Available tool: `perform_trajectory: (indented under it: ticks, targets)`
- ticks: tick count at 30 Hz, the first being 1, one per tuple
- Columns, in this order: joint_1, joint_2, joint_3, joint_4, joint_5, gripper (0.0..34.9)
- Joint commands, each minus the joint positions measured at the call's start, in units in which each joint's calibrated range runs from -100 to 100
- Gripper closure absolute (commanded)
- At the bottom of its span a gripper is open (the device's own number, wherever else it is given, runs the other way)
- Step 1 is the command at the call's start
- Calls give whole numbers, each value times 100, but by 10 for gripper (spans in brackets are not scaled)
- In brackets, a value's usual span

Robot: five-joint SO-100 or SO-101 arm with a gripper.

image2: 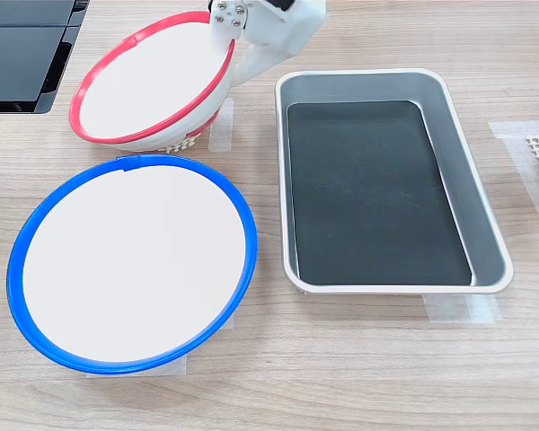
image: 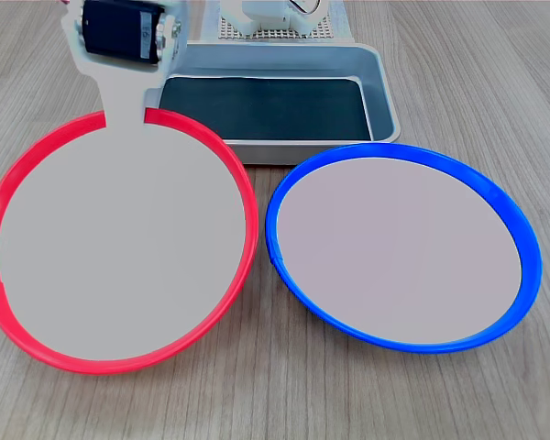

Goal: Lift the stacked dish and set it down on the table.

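Blue-rimmed round shallow dish: laid flat on the light wood-grain table, nearest in the second exterior view. Grey rectangular tray: placed beside it. Red-rimmed round shallow dish: seen tilted, farther back, its rim clamped by the white gripper.

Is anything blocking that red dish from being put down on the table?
Nothing visible. The claw holds the red dish by its rim, tilted, over open table beside the blue dish and tray.
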Motion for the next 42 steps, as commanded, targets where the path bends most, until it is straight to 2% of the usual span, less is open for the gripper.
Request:
perform_trajectory:
  ticks: [1, 13, 14, 16, 18, 20, 25, 32, 36, 38, 42]
  targets:
    - [2, 98, -481, -58, 44, 349]
    - [228, 90, 184, -437, 459, 347]
    - [247, 47, 257, -462, 493, 338]
    - [256, -47, 402, -495, 537, 296]
    - [266, -140, 521, -512, 567, 279]
    - [266, -311, 694, -537, 596, 294]
    - [238, -1070, 1258, -462, 625, 297]
    - [12, -2401, 1923, 322, 620, 304]
    - [-327, -3330, 2505, 553, 493, 347]
    - [-562, -3833, 2933, 231, 244, 348]
    - [-1061, -4917, 4226, -991, -625, 349]
